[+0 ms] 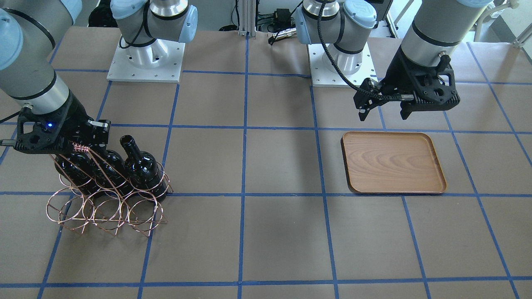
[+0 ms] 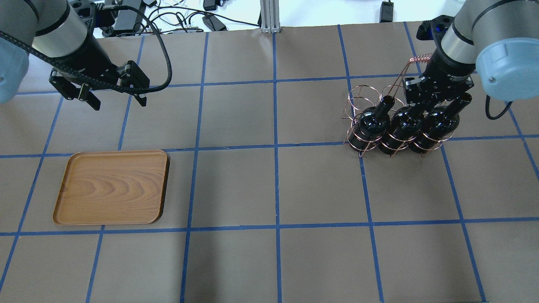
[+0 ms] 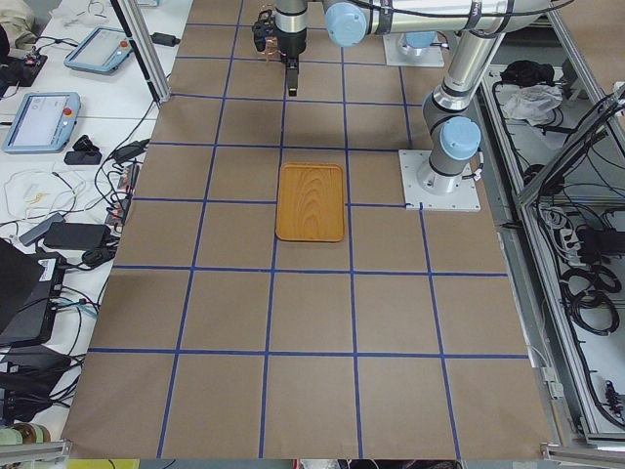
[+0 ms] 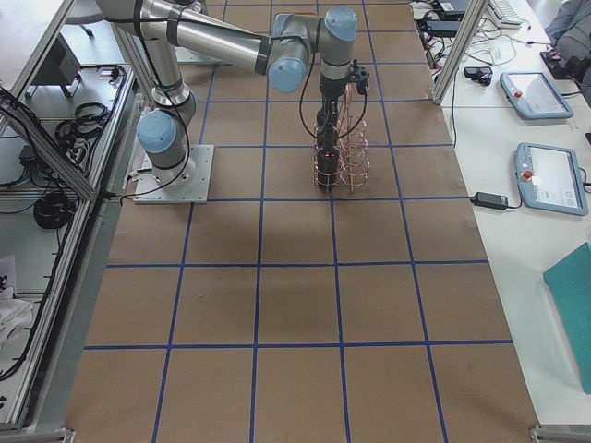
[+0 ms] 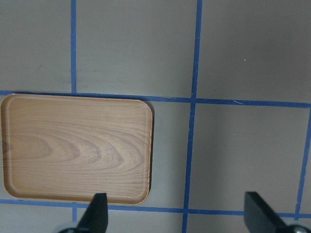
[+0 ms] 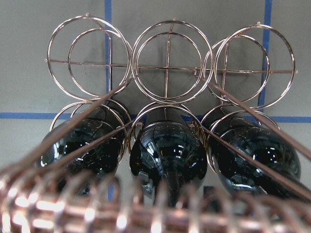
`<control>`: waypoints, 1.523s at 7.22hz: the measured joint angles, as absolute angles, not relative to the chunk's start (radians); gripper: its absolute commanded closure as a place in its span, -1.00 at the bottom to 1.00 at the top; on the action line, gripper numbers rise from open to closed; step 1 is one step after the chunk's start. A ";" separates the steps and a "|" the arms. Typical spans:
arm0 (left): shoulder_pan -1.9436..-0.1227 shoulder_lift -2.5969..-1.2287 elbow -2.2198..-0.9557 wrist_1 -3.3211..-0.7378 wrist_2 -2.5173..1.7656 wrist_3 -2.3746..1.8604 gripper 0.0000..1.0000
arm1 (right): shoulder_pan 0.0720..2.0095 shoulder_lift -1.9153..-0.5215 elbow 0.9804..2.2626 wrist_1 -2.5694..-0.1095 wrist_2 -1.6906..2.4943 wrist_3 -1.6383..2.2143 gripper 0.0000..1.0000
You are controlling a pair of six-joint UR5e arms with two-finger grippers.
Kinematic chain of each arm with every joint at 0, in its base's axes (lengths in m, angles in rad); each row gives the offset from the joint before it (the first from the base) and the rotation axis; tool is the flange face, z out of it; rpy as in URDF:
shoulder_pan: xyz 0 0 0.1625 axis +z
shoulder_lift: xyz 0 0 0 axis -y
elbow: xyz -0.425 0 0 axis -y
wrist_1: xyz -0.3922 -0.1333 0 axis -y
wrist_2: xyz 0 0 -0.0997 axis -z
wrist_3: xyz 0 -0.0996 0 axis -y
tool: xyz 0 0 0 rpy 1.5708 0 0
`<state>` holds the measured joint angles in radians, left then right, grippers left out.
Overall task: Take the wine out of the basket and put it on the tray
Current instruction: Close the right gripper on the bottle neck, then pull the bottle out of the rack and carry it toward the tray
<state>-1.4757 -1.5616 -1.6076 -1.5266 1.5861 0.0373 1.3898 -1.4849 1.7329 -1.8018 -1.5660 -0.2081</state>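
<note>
Nearest in front-facing view: matte brown paper tabletop (image 1: 282,232) w/ blue tape grid. On robot's right side, copper-coloured wire basket (image 1: 109,198) of round loops, near-side rings open. Seated in the robot-ward loops, three glossy near-black glass wine bottles (image 6: 167,155), long necks tilted up toward robot. Outer bottle (image 1: 143,168) w/ neck fully in view; middle bottle (image 2: 406,126) and third bottle (image 2: 438,124) partly behind slanted handle wires. Coiled-wire handle bar (image 1: 81,147) just in front of right gripper (image 2: 425,101), low at middle bottle's neck. Fingertips there hidden by coil and gripper body, so can't tell whether clenched or slack. Well apart, on robot's left side, flat rect. wood-grain tray (image 1: 392,162) w/ rounded corners and low raised rim. Just beyond tray's far edge, matte black left gripper (image 1: 386,113) hanging above tabletop, fingers (image 5: 257,213) spread wide, grasping nothing. Farthest back, white square base plates (image 1: 145,62) under both arms.
</note>
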 measured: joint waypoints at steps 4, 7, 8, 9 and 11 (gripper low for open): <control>-1.476 -1.562 -1.609 -1.528 1.588 0.038 -1.00 | 1.392 -1.499 1.606 -1.712 -1.566 -0.213 0.68; -1.476 -1.562 -1.609 -1.527 1.588 0.038 -1.00 | 1.399 -1.594 1.362 -1.345 -1.571 -0.187 0.69; -1.476 -1.561 -1.609 -1.527 1.588 0.038 -1.00 | 1.415 -1.641 1.346 -1.264 -1.564 -0.146 0.70; -1.476 -1.561 -1.608 -1.526 1.588 0.038 -1.00 | 1.457 -1.670 1.355 -1.219 -1.542 -0.076 0.71; -1.475 -1.560 -1.608 -1.525 1.588 0.038 -1.00 | 1.618 -1.674 1.396 -1.256 -1.507 0.144 0.70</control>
<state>-1.4747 -1.5601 -1.6077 -1.5253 1.5881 0.0383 1.6181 -1.6744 1.3964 -1.2557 -1.5066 0.1437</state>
